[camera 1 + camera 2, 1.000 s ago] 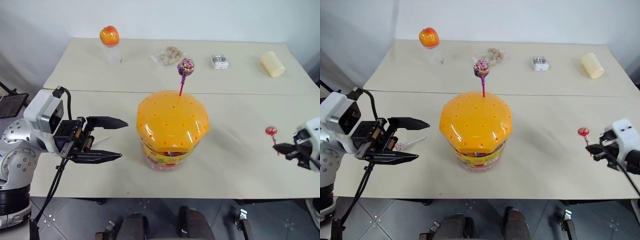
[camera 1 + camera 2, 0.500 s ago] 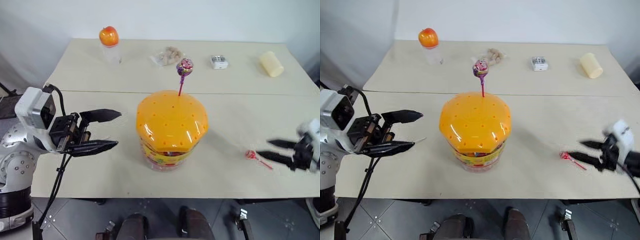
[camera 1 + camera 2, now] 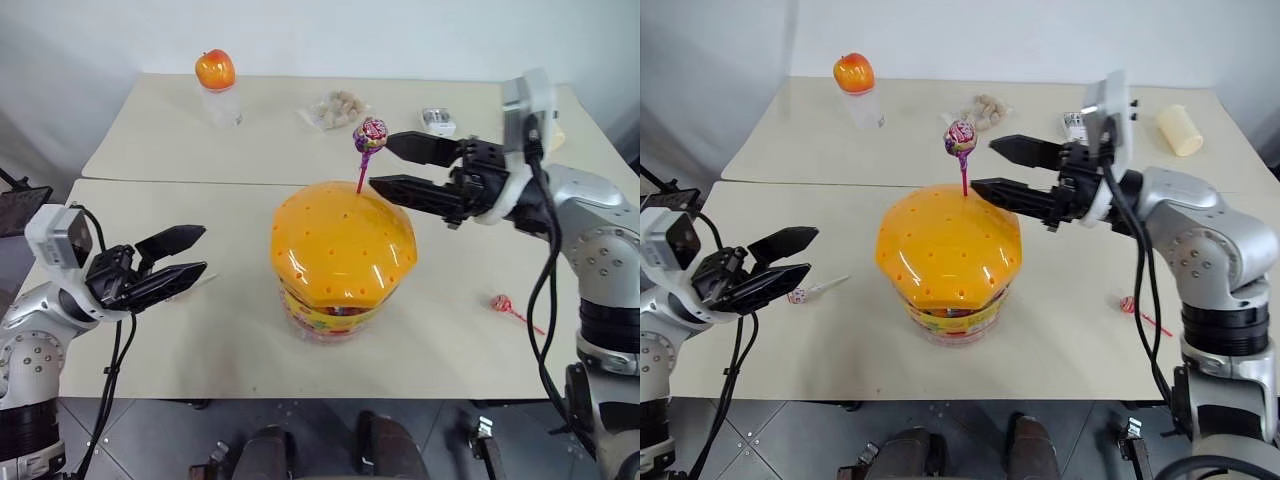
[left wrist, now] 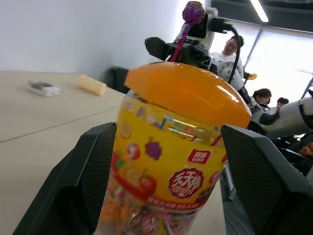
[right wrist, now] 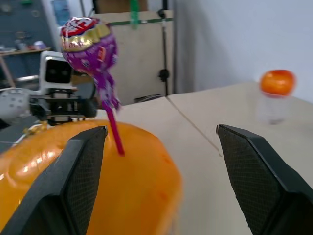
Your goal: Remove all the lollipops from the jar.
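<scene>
The jar (image 3: 343,255), a clear tub with an orange domed lid, stands mid-table. A purple lollipop (image 3: 370,135) on a magenta stick stands upright in the lid. My right gripper (image 3: 383,162) is open, its tips just right of that lollipop without touching; in the right wrist view the lollipop (image 5: 90,41) stands ahead between the fingers. A red lollipop (image 3: 502,303) lies on the table right of the jar. A pink lollipop (image 3: 800,295) with a white stick lies beside my left gripper (image 3: 200,250), which is open, empty and left of the jar (image 4: 171,147).
At the table's back stand a small bottle with an orange ball top (image 3: 216,75), a bag of beige lumps (image 3: 338,108), a small white device (image 3: 436,120) and a pale yellow cylinder (image 3: 1178,128). People show behind the jar in the left wrist view.
My right gripper opened and dropped the red lollipop onto the table, then swung up and left to the purple lollipop. My left gripper drew back left and lower.
</scene>
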You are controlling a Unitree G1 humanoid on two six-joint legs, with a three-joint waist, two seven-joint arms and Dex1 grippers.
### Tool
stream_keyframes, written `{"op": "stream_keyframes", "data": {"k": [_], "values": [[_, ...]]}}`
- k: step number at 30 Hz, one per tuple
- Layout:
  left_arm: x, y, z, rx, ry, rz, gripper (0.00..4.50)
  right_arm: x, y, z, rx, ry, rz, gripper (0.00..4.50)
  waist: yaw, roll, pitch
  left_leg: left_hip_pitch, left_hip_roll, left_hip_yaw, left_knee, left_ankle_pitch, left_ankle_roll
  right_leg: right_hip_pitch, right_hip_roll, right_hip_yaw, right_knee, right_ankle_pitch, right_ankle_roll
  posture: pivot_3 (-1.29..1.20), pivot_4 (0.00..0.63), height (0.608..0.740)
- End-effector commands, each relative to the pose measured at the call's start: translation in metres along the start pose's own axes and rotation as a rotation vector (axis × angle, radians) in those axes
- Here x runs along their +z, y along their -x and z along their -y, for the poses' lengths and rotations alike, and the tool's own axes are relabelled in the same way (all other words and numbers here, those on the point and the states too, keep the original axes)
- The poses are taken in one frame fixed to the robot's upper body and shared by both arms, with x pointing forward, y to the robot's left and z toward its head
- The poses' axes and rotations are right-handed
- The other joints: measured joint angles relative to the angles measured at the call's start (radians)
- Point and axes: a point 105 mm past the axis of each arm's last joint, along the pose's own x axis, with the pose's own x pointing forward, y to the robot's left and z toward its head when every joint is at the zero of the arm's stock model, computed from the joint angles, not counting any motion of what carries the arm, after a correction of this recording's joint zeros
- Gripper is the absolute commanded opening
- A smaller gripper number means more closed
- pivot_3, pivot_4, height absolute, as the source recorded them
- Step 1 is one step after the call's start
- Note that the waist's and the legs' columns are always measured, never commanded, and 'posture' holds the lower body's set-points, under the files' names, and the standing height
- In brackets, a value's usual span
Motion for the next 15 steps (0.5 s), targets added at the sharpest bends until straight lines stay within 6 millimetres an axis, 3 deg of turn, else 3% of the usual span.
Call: {"op": "stream_keyframes", "data": {"k": [1, 9, 12, 15], "values": [[0.012, -0.001, 0.006, -0.017, -0.066, 0.027, 3.64, 0.006, -0.012, -0.009, 0.058, 0.018, 0.011, 3.74, -0.003, 0.0, 0.0, 0.0, 0.0, 0.0, 0.0, 0.0, 0.0, 0.0, 0.0, 0.0, 0.0, 0.0, 0.0, 0.0, 0.15, 0.74], [0.028, -0.02, 0.021, -0.076, -0.064, 0.192, 3.64, 0.004, -0.022, -0.023, 0.18, -0.009, 0.025, 3.74, -0.006, 0.0, 0.0, 0.0, 0.001, 0.001, 0.001, 0.0, 0.0, 0.0, 0.0, 0.0, 0.001, 0.0, 0.0, 0.0, 0.15, 0.74], [0.033, -0.023, 0.022, -0.081, -0.07, 0.223, 3.64, 0.006, -0.027, -0.023, 0.186, -0.008, 0.043, 3.11, -0.007, 0.0, 0.0, 0.001, 0.001, 0.001, 0.001, 0.0, 0.0, 0.0, 0.0, 0.0, 0.001, 0.0, 0.0, 0.0, 0.15, 0.74], [0.036, -0.026, 0.024, -0.092, -0.073, 0.234, 3.64, 0.007, -0.029, -0.025, 0.199, -0.006, 0.051, 2.15, -0.007, 0.0, 0.0, 0.001, 0.001, 0.001, 0.001, 0.0, 0.0, 0.0, 0.0, 0.0, 0.001, 0.0, 0.0, 0.0, 0.15, 0.74]]}}
